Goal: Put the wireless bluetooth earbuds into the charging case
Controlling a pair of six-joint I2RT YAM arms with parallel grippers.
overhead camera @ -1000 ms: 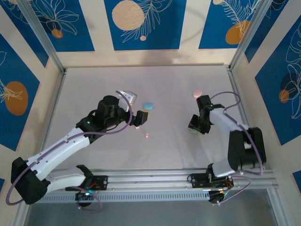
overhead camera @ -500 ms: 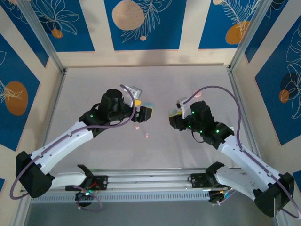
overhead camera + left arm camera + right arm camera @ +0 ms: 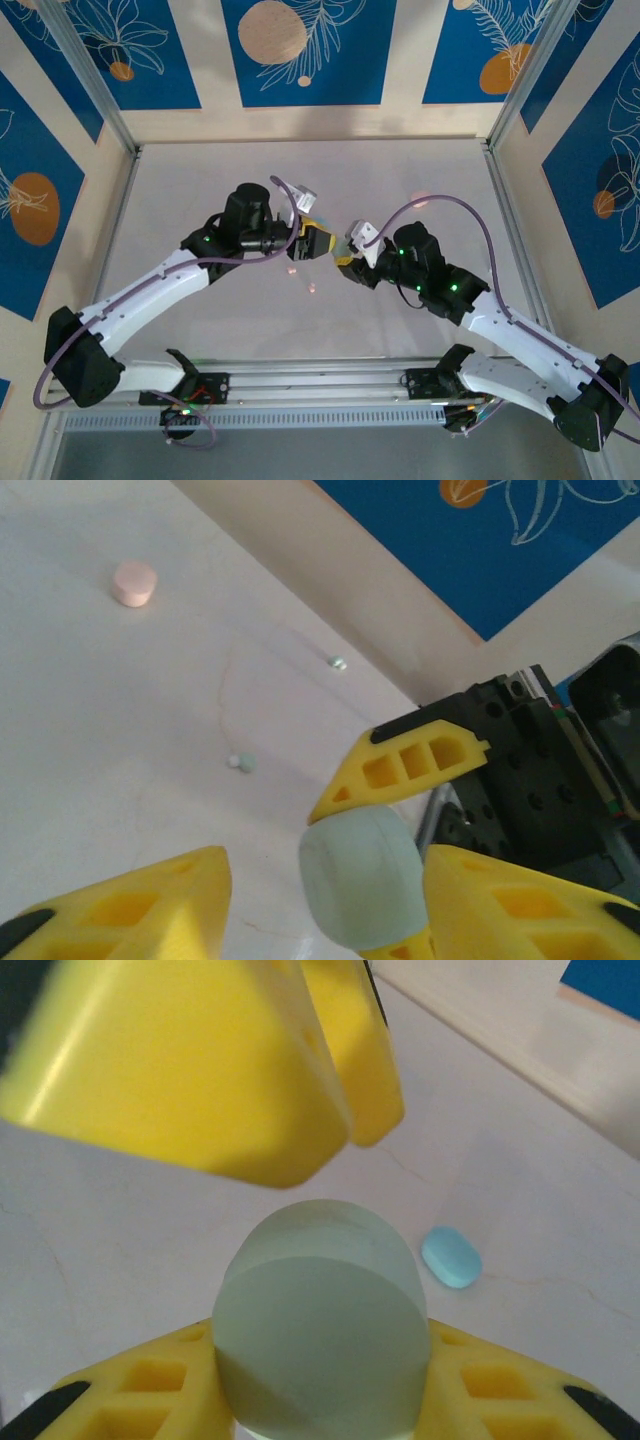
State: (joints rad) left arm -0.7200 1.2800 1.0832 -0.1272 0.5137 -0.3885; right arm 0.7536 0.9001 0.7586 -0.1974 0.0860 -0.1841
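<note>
1. Spanning the booth floor, the pale matte table (image 3: 220, 170) carried everything, and both arms reached to its middle.
2. The left gripper (image 3: 318, 241) and right gripper (image 3: 347, 252), each with chunky yellow fingers, met nearly tip to tip above the table. From the left wrist, the left one's fingers stood spread wide with nothing gripped. The right one was pinching a case between its two fingers.
3. That case, a pale teal rounded plastic charging case (image 3: 320, 1330), sat lifted off the table, just beside the left gripper's right finger. I could not tell whether they touched. It looked closed.
4. A sky-blue pebble-shaped case (image 3: 452, 1257) lay on the table under the meeting point, and a pale pink puck-shaped case (image 3: 134, 584) lay well apart, further out.
5. Two tiny glossy plastic earbuds (image 3: 240, 763) lay loose on the table, apart from every case, the farther earbud (image 3: 337, 662) nearer the wall.
6. By my reckoning this was early preparation. The case was being offered between the arms, and no bud was seated. Next, the left fingers would need to close squarely on the smooth, rounded case without nudging it out of the right's pinch.
</note>
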